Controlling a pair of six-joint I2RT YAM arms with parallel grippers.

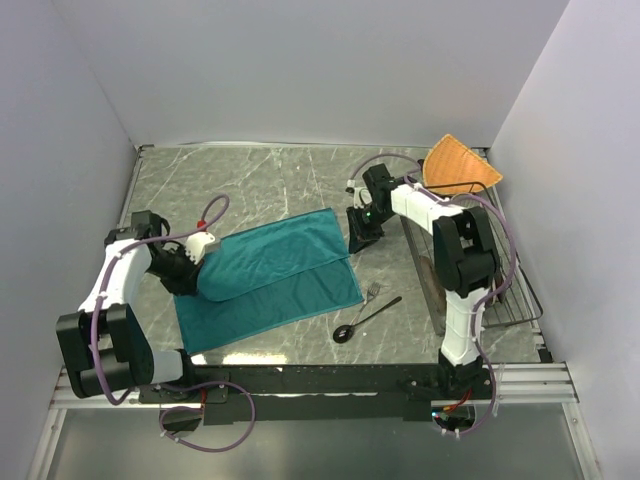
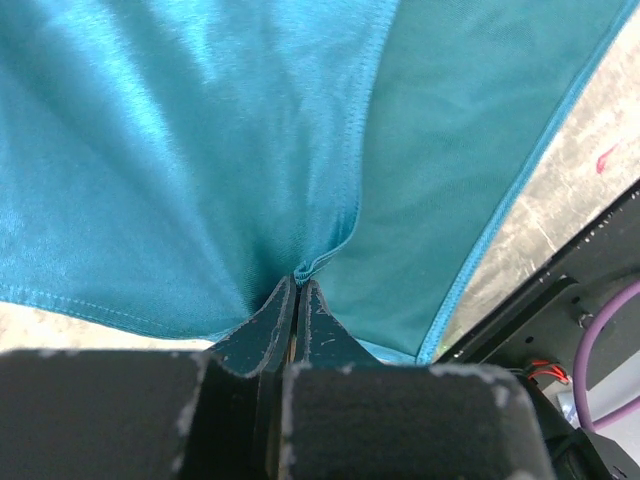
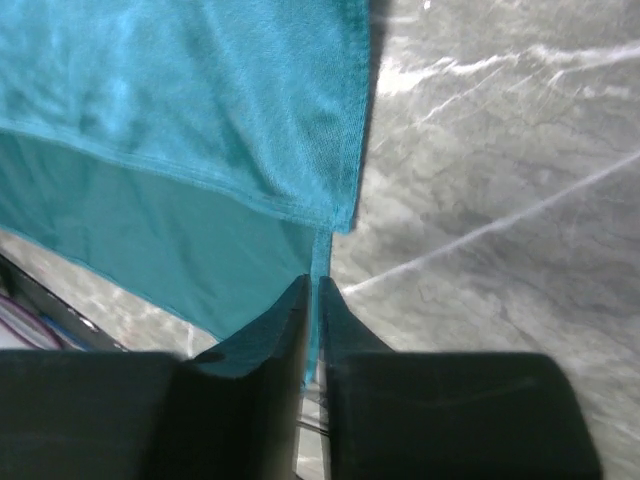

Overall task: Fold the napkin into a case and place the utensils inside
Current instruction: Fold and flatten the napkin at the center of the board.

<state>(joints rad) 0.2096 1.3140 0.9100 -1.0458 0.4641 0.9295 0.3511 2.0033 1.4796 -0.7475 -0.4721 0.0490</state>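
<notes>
The teal napkin lies on the marble table, partly folded, with an upper layer over a lower one. My left gripper is shut on the napkin's left edge. My right gripper is slightly open at its right edge, near the upper layer's corner. The small silver fork and the dark spoon with a round black bowl lie on the table just off the napkin's near right corner. Both napkin layers show in the wrist views.
An orange woven fan-shaped cloth lies at the back right corner. A wire rack stands along the right side behind the right arm. White walls enclose the table on three sides.
</notes>
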